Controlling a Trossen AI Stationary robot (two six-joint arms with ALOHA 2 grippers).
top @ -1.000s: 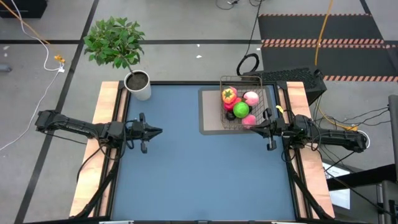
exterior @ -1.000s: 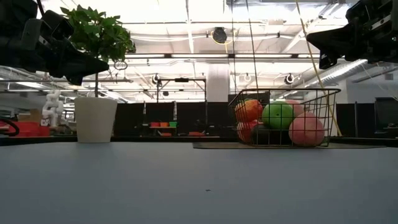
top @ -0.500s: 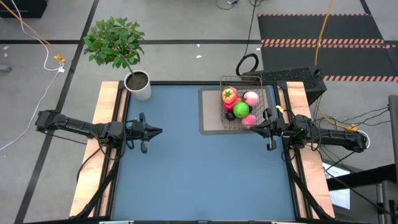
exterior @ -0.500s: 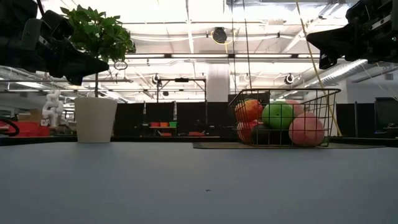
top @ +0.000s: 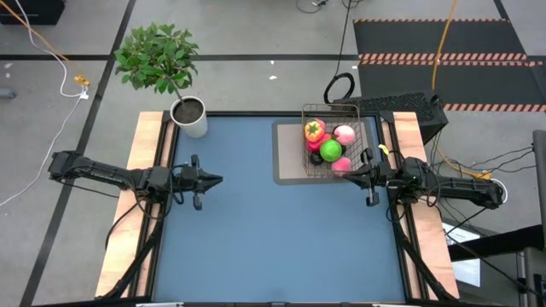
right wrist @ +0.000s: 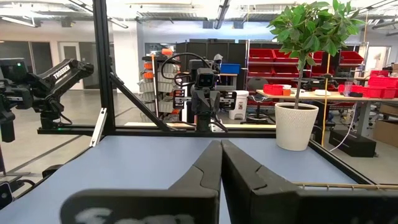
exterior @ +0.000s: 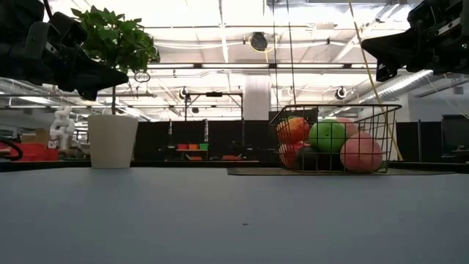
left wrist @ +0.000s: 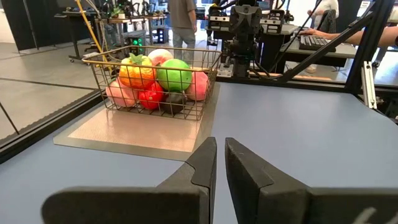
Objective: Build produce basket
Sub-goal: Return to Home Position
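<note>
The wire-mesh basket [top: 334, 141] stands on a grey mat [top: 290, 152] at the table's far right. It holds an orange pepper [top: 315, 130], pink peaches [top: 344, 134], a green apple [top: 331, 150] and red and dark pieces; it also shows in the left wrist view [left wrist: 153, 81] and the low view [exterior: 335, 138]. My left gripper [top: 218, 180] hovers shut and empty over the table's left side. My right gripper [top: 348, 174] hovers shut and empty just near of the basket's near right corner.
A white pot with a leafy plant [top: 189, 117] stands at the table's far left corner. The blue table top [top: 273, 230] lies open between the arms and toward the near edge. People stand in the room beyond the table in the left wrist view [left wrist: 183, 15].
</note>
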